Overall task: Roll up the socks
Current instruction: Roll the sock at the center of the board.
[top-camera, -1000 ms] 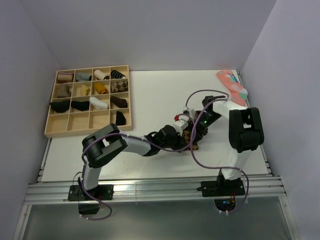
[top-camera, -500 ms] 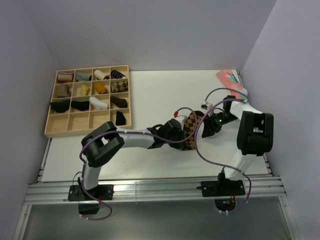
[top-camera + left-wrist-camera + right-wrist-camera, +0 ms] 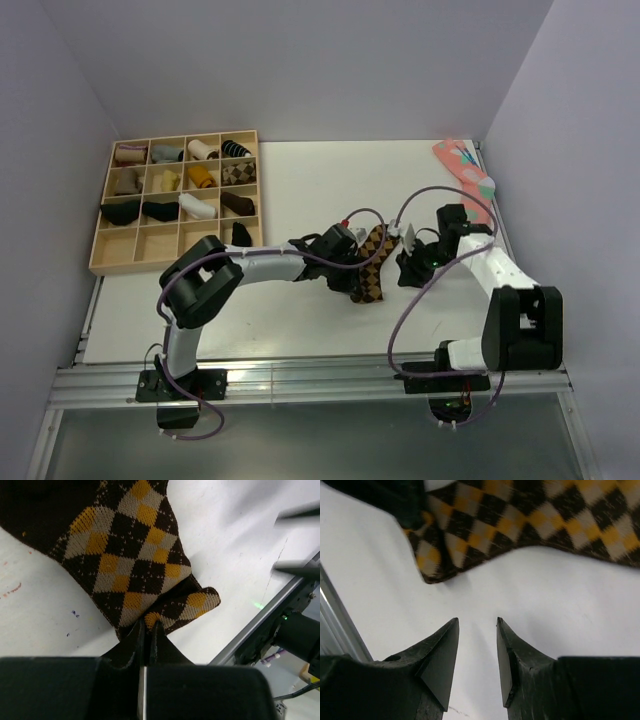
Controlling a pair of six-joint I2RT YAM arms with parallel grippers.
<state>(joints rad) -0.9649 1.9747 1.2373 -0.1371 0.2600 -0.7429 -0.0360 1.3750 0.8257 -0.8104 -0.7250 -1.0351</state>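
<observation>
The dark brown argyle sock (image 3: pixel 372 264) lies stretched flat on the white table (image 3: pixel 300 180) between my two grippers. In the left wrist view the sock (image 3: pixel 130 565) fills the upper half and my left gripper (image 3: pixel 145 626) is shut on its near edge. In the top view the left gripper (image 3: pixel 350 268) is at the sock's left side. My right gripper (image 3: pixel 477 621) is open and empty, its tips a little short of the sock (image 3: pixel 530 520). In the top view the right gripper (image 3: pixel 404 262) is just right of the sock.
A wooden compartment tray (image 3: pixel 100 262) at the far left holds several rolled socks of other colours. A pink sock with teal patches (image 3: pixel 463 172) lies at the far right corner. The table's metal front rail (image 3: pixel 300 375) runs along the near edge.
The sock went from partly hidden under both grippers to more clearly in view. My right gripper has drawn back to the right. My left gripper has shifted slightly left.
</observation>
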